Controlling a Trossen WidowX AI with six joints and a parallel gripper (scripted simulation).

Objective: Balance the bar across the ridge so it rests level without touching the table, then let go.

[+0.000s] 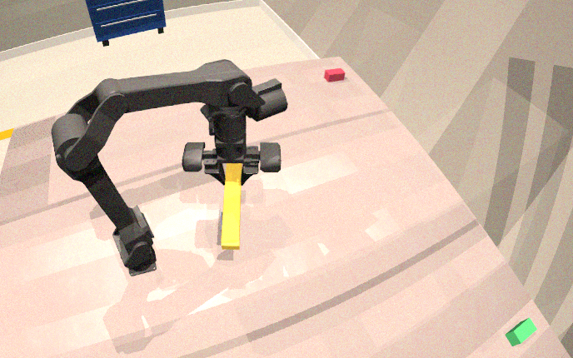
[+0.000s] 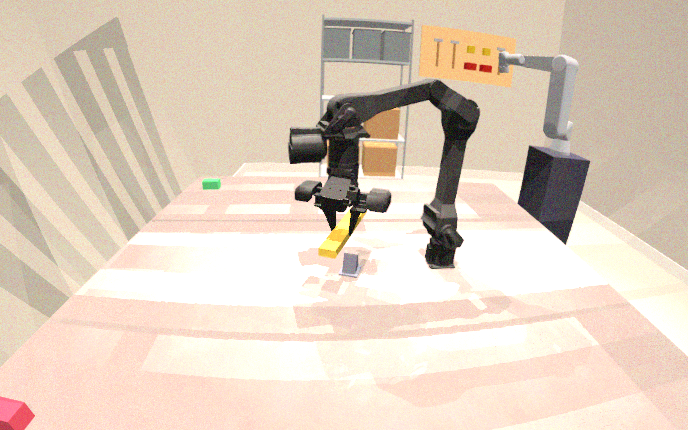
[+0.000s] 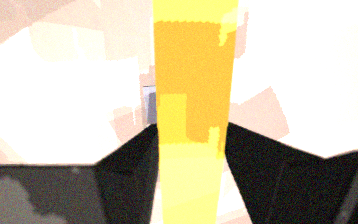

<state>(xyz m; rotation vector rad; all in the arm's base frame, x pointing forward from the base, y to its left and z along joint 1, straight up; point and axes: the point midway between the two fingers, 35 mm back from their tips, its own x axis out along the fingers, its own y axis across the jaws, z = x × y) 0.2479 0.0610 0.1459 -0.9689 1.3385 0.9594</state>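
The yellow bar (image 1: 231,217) (image 2: 329,249) (image 3: 195,65) is held in the air, above the height of the ridge. My gripper (image 1: 234,179) (image 2: 342,230) (image 3: 190,130) points down and is shut on the bar, with one finger on each long side. The small blue-grey ridge (image 2: 350,263) stands on the table, below the bar's level and a little to the right of its near end in the exterior view. In the top view the bar hides nearly all of the ridge. In the wrist view a sliver of the ridge (image 3: 151,107) shows at the bar's left edge.
A red block (image 1: 334,75) (image 2: 3,412) and a green block (image 1: 521,331) (image 2: 211,184) lie near the table's edge, far from the bar. My arm's base (image 1: 139,257) (image 2: 441,256) stands to one side of the ridge. Shadows and bright patches cross the table.
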